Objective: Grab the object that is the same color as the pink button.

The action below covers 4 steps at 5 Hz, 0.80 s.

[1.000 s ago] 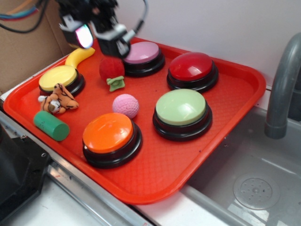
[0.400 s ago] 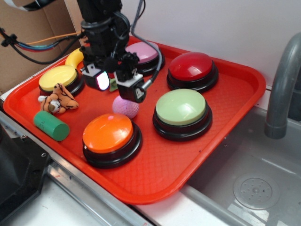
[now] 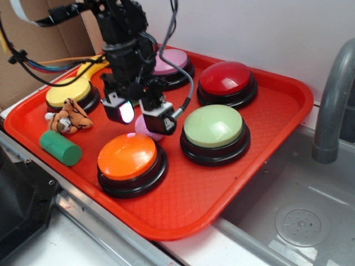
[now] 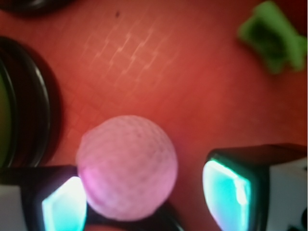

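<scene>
Red tray (image 3: 288, 105) holds everything: pink button (image 3: 173, 61) at the back, dark red button (image 3: 227, 78) to its right, pale green button (image 3: 214, 128) mid-right, orange button (image 3: 130, 159) at front, yellow button (image 3: 65, 93) at left. Also on tray: tiger toy (image 3: 71, 117) just in front of the yellow button, green cylinder (image 3: 60, 147) near the front-left rim, banana (image 3: 94, 65) at back-left, mostly in view beside the arm.

Pink ball (image 4: 127, 168) sits on tray floor between orange & green buttons, dimpled like a golf ball; in ext. view only a sliver shows (image 3: 142, 128) under the claw. Claw (image 3: 141, 114) is down over it, jaws open wide, one finger each side. Wrist view: left pad (image 4: 62, 204) touches or nearly touches the ball; right pad (image 4: 226, 195) stands apart w/ bare tray in the gap. Nothing gripped; ball rests on the tray. Green leaf piece (image 4: 272, 38) lies upper right in wrist view, well apart from the ball.

Room: ball is hemmed by green button's black base (image 4: 29, 115) on one side, orange button close in front. Open tray floor lies front-right, between green button & rim. Tray rests on a surface beside a sink (image 3: 299, 216), its right corner overhanging the basin; grey faucet (image 3: 333, 94) at far right. Cardboard (image 3: 39, 39) behind at left.
</scene>
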Each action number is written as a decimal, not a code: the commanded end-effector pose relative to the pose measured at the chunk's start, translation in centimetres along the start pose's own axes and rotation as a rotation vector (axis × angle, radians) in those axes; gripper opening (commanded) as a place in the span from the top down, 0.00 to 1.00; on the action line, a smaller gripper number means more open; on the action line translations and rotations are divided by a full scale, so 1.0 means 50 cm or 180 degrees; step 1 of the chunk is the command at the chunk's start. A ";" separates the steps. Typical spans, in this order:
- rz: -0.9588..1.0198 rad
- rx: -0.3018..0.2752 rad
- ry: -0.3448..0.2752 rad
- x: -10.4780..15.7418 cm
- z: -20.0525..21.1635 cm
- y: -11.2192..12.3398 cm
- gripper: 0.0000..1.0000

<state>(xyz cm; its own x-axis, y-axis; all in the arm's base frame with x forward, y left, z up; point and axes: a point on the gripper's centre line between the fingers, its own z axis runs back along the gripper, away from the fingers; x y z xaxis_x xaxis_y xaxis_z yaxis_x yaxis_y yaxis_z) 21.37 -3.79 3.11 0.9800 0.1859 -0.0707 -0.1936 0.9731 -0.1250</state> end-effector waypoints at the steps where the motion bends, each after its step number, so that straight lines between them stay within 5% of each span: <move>1: 0.0109 -0.0047 -0.0188 0.007 0.002 0.013 1.00; 3: -0.0051 0.0042 -0.0330 0.031 0.038 0.013 1.00; 4: -0.0292 0.0431 -0.0346 0.066 0.127 0.026 1.00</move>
<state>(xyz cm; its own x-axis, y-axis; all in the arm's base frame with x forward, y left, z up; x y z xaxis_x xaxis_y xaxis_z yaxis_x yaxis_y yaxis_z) 23.93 -1.12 7.37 0.9937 0.1102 -0.0224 -0.1099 0.9938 0.0145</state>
